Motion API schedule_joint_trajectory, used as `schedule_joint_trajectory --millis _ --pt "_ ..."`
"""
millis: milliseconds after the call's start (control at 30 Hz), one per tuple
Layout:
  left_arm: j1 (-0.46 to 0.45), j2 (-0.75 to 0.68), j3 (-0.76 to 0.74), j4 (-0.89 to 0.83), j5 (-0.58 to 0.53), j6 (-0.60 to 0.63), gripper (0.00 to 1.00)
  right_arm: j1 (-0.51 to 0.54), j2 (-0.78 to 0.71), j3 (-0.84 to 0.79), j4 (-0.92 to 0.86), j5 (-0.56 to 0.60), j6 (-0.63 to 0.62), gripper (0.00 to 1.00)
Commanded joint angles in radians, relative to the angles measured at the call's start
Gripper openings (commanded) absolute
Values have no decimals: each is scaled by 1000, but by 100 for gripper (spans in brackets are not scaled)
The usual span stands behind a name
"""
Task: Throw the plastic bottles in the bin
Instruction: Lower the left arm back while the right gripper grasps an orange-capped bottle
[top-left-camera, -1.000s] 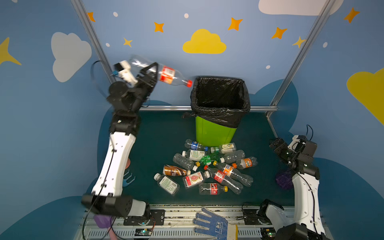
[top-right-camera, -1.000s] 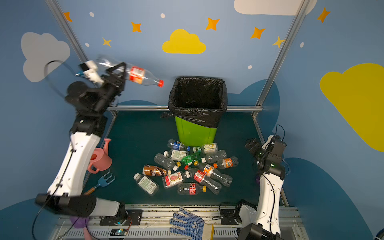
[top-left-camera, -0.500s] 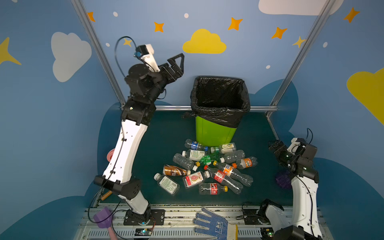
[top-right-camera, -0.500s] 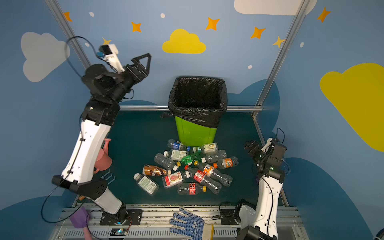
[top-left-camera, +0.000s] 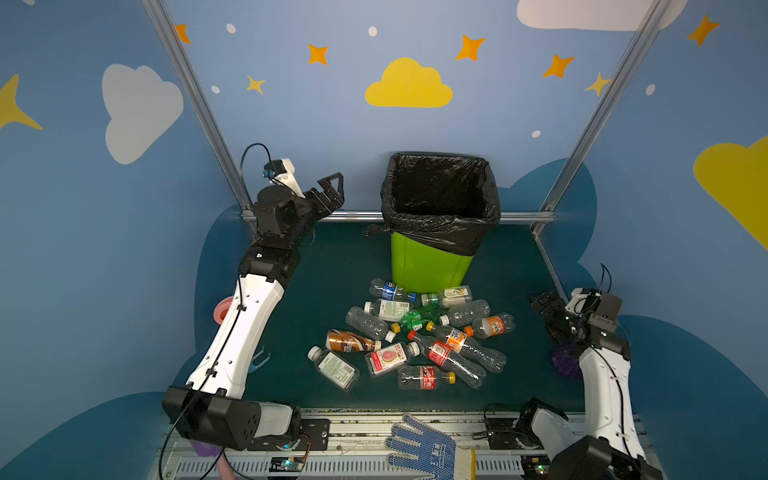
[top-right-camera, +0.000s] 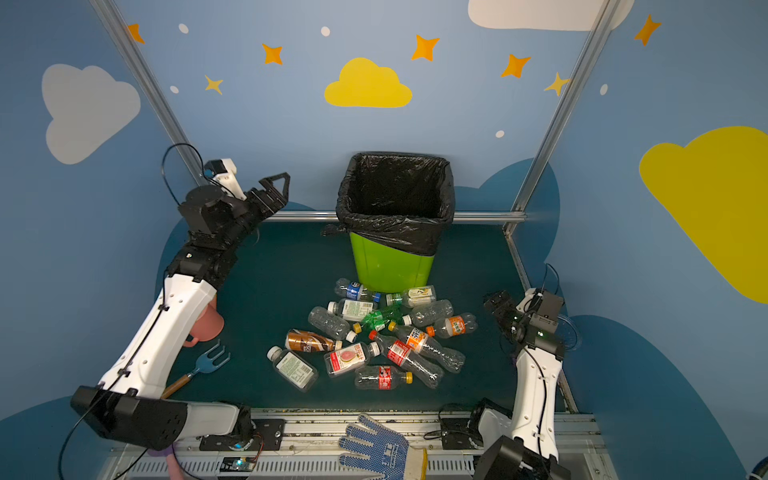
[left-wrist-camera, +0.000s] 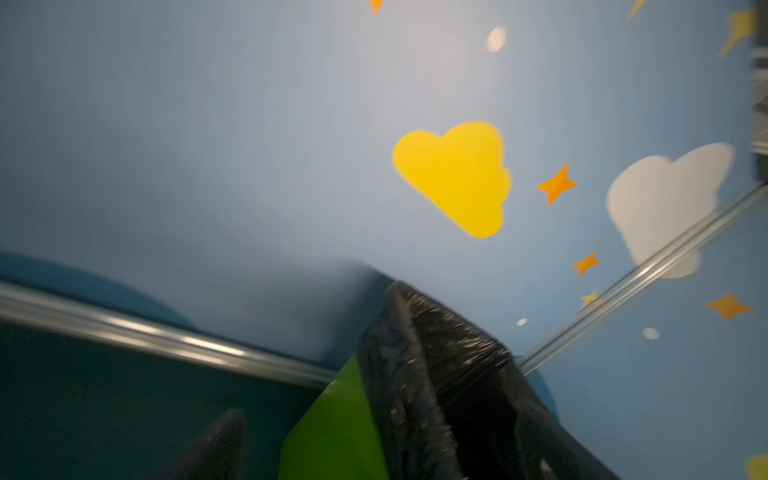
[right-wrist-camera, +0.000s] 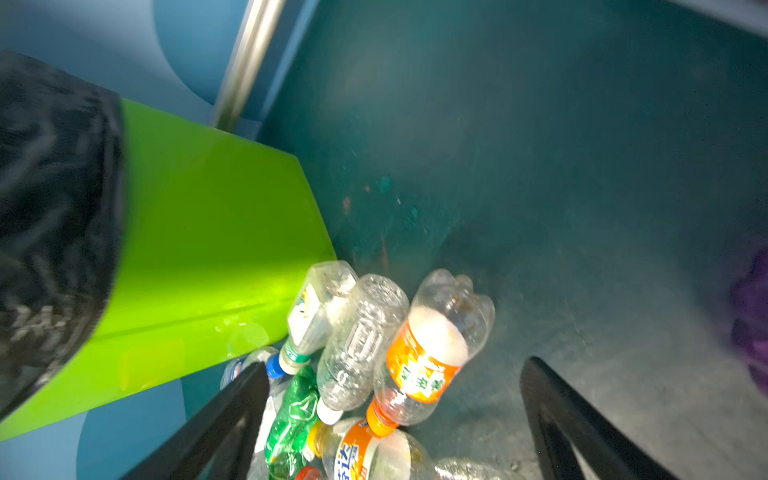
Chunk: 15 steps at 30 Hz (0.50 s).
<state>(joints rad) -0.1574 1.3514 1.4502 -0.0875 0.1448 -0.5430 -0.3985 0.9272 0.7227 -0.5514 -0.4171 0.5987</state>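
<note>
Between throws, as I read it. Left hand (top-left-camera: 332, 194) is up high, just left of the bin (top-left-camera: 428, 266), fingers spread, nothing in them. Right hand (right-wrist-camera: 395, 365) hangs low at the right edge of the surface (top-left-camera: 332, 266), also spread and empty, pointing at the pile.

The plastic bottles (top-left-camera: 424, 378): a dozen or so lie in a heap on the surface just in front of the bin, the far ones touching its base. The bin's black liner is too dark to see what's inside.

Next move, my guess: one hand drops to the pile, closes across a bottle body, lifts it clear of the bin's rim and lets go. The orange-label bottle (right-wrist-camera: 419, 365) is nearest the right hand and on the outside of the heap, so it's the easiest pick. The bottles overlap, so neighbours may roll.

Labels:
- Orange labels carry Chinese characters, possibly Fanta.
- Two red labels (top-right-camera: 399, 351) look cola-style; text too small to read.
- Brown bottle (top-right-camera: 309, 341): lettering unreadable.
- Pink fruit picture on one (top-right-camera: 349, 357).
- Two white labels have barcodes.

Pink watering can (top-right-camera: 208, 328), blue garden fork (top-right-camera: 210, 359) and dotted glove (top-left-camera: 419, 449) aren't targets.
</note>
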Motion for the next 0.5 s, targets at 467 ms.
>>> schedule_joint_trajectory --millis 467 --pt "123 -241 -525 -114 -19 14 100 241 109 -184 130 40 162 89"
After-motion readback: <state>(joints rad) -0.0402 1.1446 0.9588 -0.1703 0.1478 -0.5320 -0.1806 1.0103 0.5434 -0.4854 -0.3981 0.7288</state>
